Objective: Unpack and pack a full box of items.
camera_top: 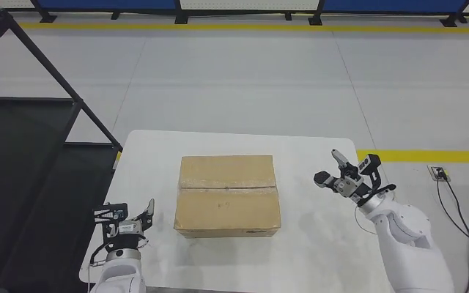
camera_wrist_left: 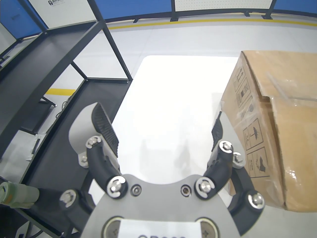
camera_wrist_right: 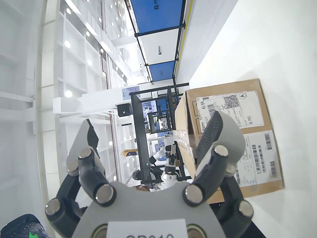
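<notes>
From above, the shut box (camera_top: pixel 228 194) sits mid-counter (camera_top: pixel 146 161), its long axis crosswise, between left tool (camera_top: pixel 124 214) and right tool (camera_top: pixel 327 167). At the left wrist we see the left tool spread, box just beside it. At the right wrist, the right tool is spread too, box ahead.

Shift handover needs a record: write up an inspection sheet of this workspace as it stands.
Surface: white table, no spills seen.
Job's things: cardboard box, flaps shut, mid-table, labels on one side.
Clutter: nothing seen.
Grippers: left gripper open, beside the box, not touching; right gripper open on the other side, holding nothing.
Cables: two cables on the floor, from a socket near the right arm.
Surroundings: black rack beside the table; yellow floor line; blue panels behind.
</notes>
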Available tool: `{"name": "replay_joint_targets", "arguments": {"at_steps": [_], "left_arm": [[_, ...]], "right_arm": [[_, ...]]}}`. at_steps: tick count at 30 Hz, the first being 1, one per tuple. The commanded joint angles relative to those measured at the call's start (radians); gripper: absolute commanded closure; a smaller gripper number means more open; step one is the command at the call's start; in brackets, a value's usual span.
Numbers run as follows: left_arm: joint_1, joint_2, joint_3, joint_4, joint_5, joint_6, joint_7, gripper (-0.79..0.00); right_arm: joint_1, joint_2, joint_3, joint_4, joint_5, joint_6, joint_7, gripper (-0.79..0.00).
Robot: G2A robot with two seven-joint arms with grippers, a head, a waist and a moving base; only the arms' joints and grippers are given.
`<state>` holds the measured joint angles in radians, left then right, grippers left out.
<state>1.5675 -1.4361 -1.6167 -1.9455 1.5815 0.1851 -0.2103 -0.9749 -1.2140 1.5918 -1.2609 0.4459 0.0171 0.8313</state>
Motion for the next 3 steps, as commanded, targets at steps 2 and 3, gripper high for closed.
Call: {"name": "replay_joint_targets", "arguments": {"at_steps": [2, 3], "left_arm": [[0.0, 0.0, 0.0, 0.0, 0.0, 0.0, 0.0, -0.784], [0.0, 0.0, 0.0, 0.0, 0.0, 0.0, 0.0, -0.784]], "right_arm": [[0.0, 0.0, 0.0, 0.0, 0.0, 0.0, 0.0, -0.785], [0.0, 0.0, 0.0, 0.0, 0.0, 0.0, 0.0, -0.785]]}}
